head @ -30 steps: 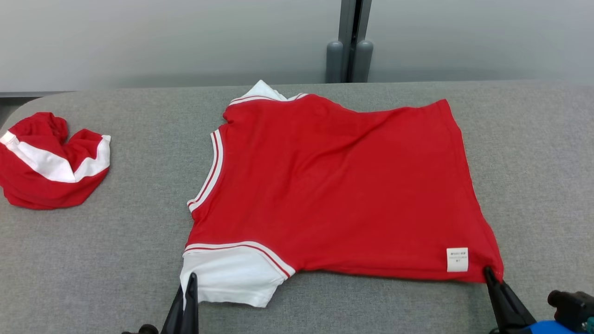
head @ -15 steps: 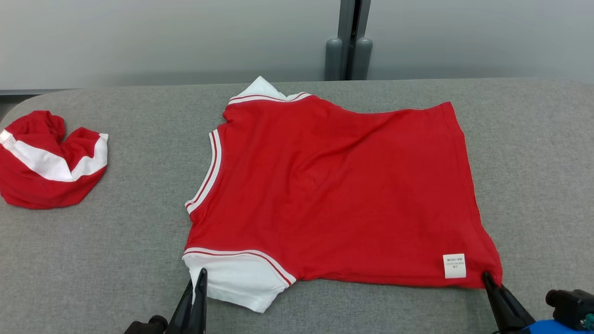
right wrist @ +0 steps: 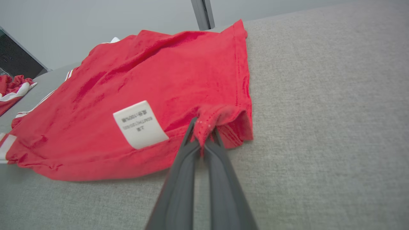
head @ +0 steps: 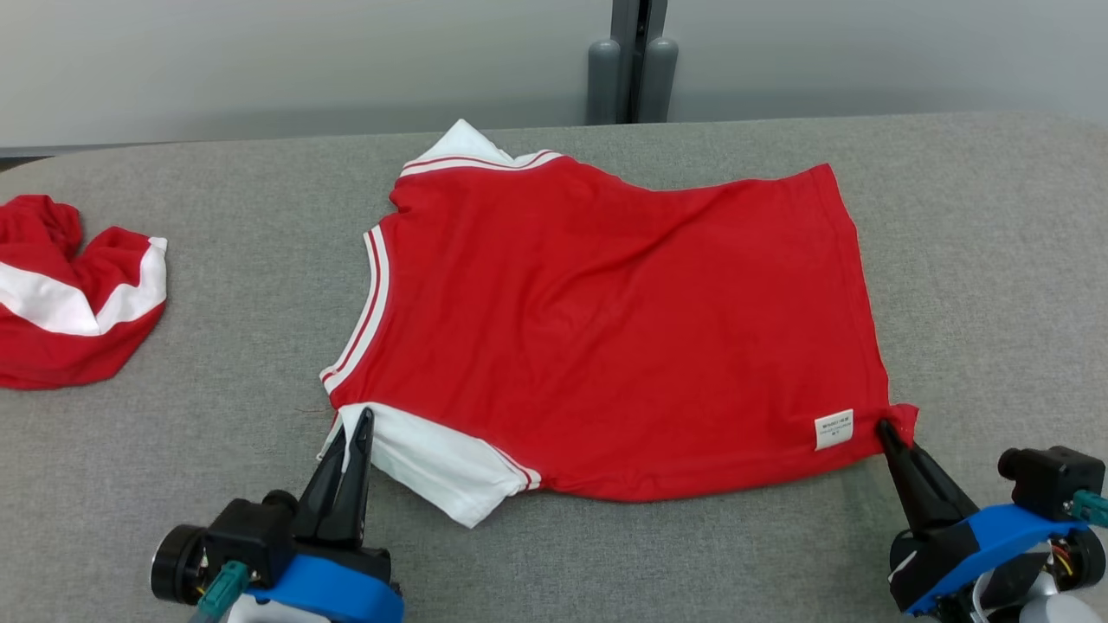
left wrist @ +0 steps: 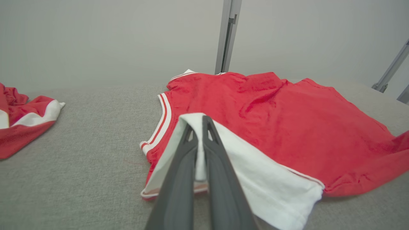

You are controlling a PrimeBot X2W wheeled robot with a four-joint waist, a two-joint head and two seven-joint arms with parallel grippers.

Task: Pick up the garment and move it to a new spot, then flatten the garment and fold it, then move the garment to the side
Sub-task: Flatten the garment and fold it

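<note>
Closest to the front edge of the grey table (head: pixel 173 467), the left gripper (head: pixel 363 417) is pinched tight on the white sleeve (head: pixel 441 467) of the red garment (head: pixel 606 320), with fabric squeezed between both fingers. Toward the table's front right, the right gripper (head: pixel 885 424) is clamped on the hem corner, just beside the white label (head: pixel 833 430), and bunches it up a bit. The garment lies spread mostly flat across the table's middle, neckline facing the table's left end. Another red-and-white piece (head: pixel 69 303) sits crumpled at that left end. A grey post (head: pixel 630 61) stands past the far edge.

Left edge cuts off the crumpled red cloth (head: pixel 78 346)
</note>
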